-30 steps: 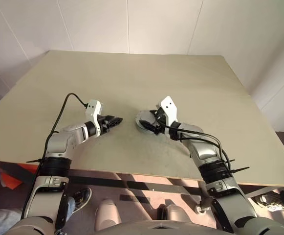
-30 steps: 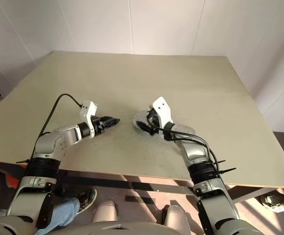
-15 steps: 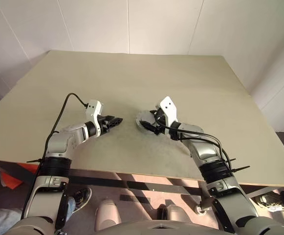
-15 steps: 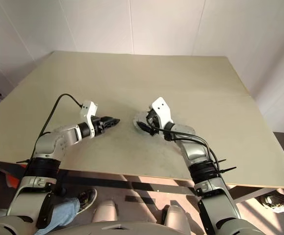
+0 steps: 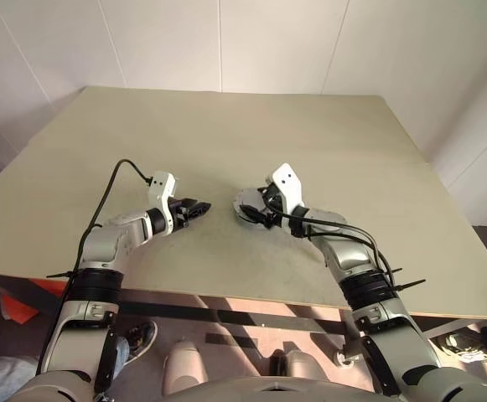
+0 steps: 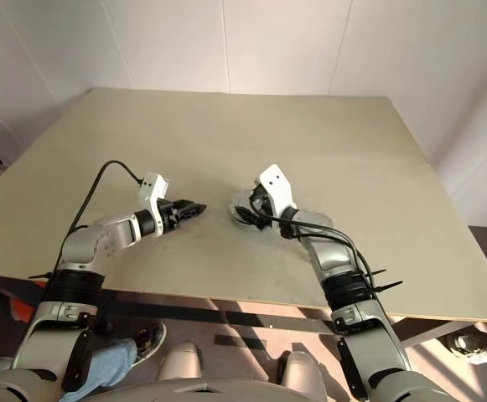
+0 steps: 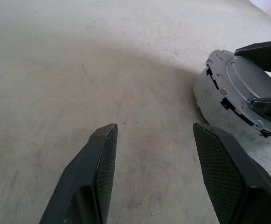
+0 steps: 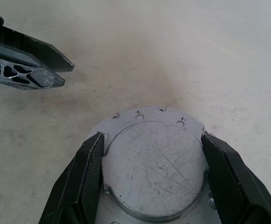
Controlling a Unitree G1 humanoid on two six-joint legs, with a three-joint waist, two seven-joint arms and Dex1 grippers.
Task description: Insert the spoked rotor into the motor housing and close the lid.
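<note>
Head views: beige table, white panelled wall behind. Left gripper at table centre-left, black fingers pointing toward the right gripper, nothing between them. Right gripper just beside it to the right, set on a round grey metal assembly, the housing, which rests on the table near its front-middle. The two grippers are near each other but apart. A black cable runs from the left wrist back along the arm; black cables also loop along the right forearm. Left wrist view: left fingers spread apart over bare table, holding nothing. Ahead and off to one side, the housing stands on the table with its flat lid on top, notched rim showing; the right gripper's two black fingertips reach in at the lid's rim from the far side. Right wrist view: right fingers stand wide, one on each side of the lid, touching its rim; lid face is scratched matte grey, with small holes round the flange beyond it. Whether the fingers press or merely touch cannot be told. The rotor cannot be seen; the lid covers the housing. The left gripper's fingertips show over the table beyond the housing, apart from it.
</note>
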